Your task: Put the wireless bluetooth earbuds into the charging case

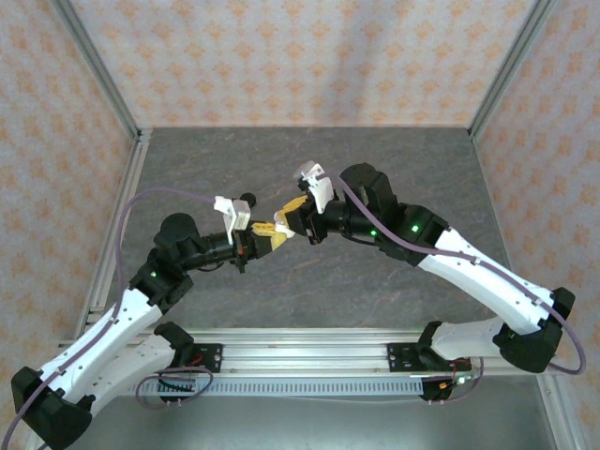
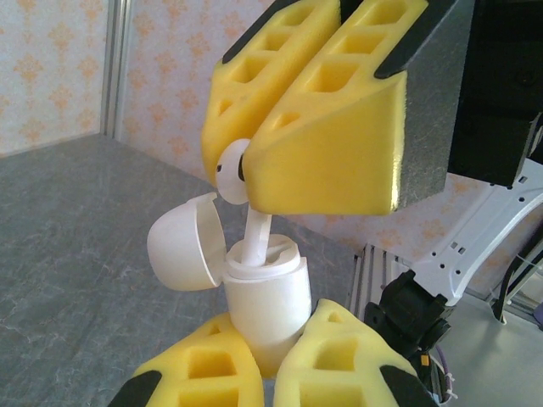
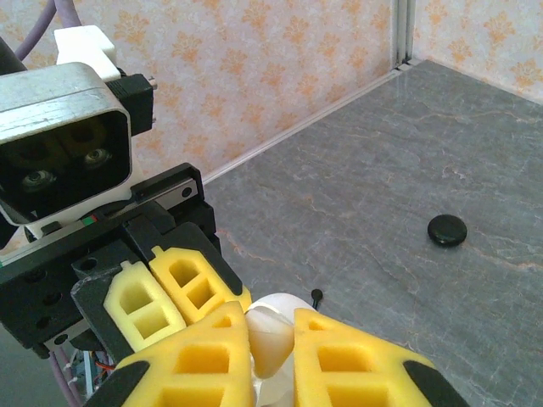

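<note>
surroundings: a flat black disc [image 3: 447, 230] lies on the grey table [image 3: 382, 161], well apart from the charging case [image 2: 265, 309], on its far side. a tiny black piece [image 3: 316, 295] with a short tail lies on the table much nearer the case; too small to identify. neither touches the case or either hand. patterned walls [image 3: 280, 68] stand behind, well back from the case.

obstructions: the lid [image 2: 182, 243] is swung open to one side of the case, clear of the opening. the yellow pads [image 2: 331, 136] of the right hand hang directly above the case mouth.

container: the case is white and upright, raised off the table. the left hand [image 2: 271, 343] is closed narrowly on its lower body, one pad on each side.

contents: the white earbud [image 2: 231, 170] stands above the case. its stem [image 2: 254, 237] points down and reaches into the opening at the rim. its head is above the case, at the pad tips of the right hand [image 3: 270, 360], which is still part open. whether the case holds a second bud: cannot tell.
</note>
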